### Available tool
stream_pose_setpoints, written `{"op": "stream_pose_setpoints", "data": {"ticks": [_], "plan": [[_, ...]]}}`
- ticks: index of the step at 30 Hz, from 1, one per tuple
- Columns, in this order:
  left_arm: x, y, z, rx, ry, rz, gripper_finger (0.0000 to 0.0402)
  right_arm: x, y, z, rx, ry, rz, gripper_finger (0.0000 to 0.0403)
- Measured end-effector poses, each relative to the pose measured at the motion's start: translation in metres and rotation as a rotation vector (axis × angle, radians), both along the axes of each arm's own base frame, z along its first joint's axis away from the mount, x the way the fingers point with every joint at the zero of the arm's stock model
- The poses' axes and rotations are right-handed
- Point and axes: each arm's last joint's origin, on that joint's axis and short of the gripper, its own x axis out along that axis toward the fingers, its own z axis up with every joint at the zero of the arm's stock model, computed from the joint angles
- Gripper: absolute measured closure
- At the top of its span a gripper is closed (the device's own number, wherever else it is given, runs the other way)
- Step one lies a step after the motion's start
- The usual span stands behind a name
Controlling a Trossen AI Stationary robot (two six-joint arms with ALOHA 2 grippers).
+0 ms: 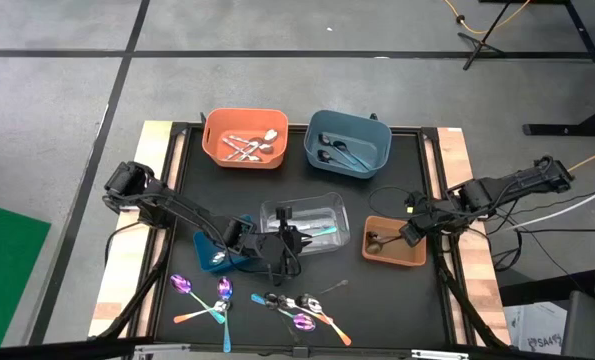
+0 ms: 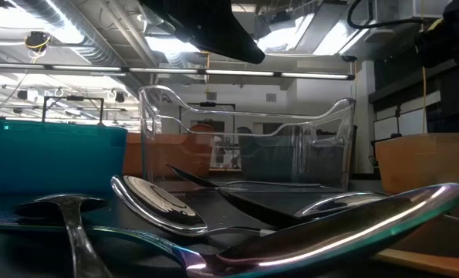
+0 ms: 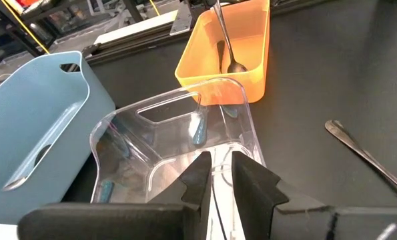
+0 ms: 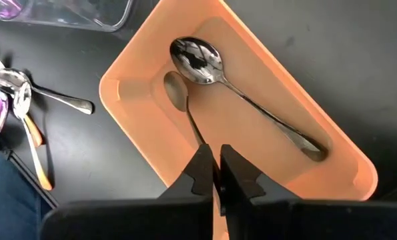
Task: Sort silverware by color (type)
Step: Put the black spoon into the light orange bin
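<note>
My right gripper (image 4: 215,157) hangs over the brown bin (image 1: 395,242) at the table's right, shut on a dull silver spoon (image 4: 178,93). A second, shiny spoon (image 4: 198,60) lies on that bin's floor. My left gripper (image 3: 219,170) stands above the clear bin's (image 1: 307,222) near rim, its fingers hold nothing. Teal-handled pieces (image 3: 198,130) lie in the clear bin. More spoons and forks, purple (image 1: 184,285), silver and orange-handled (image 1: 307,315), lie on the mat near the front edge. My left gripper is empty; the pale strip seen (image 3: 215,197) between its two fingers is glare on the clear bin. My right gripper pinches the dull spoon's handle (image 4: 199,137) between its fingers from above. The spoon hangs bowl down inside the brown bin.
At the far edge stand an orange bin (image 1: 244,138) with silver pieces and a blue bin (image 1: 347,143) with dark ones. A teal bin (image 1: 215,250) sits under my left arm. Free black mat lies between the bins and the front-edge silverware.
</note>
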Motion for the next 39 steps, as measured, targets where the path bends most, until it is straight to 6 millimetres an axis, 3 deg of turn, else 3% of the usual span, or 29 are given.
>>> {"op": "stream_pose_setpoints", "data": {"ticks": [15, 39], "plan": [[0.0000, 0.0000, 0.0000, 0.000, 0.000, 0.000, 0.0349, -0.0004, -0.0006, -0.0010, -0.017, 0.006, -0.005, 0.0337], [0.0000, 0.0000, 0.0000, 0.000, 0.000, 0.000, 0.0349, -0.0049, -0.0014, -0.0010, -0.001, 0.030, 0.010, 0.0321]]}}
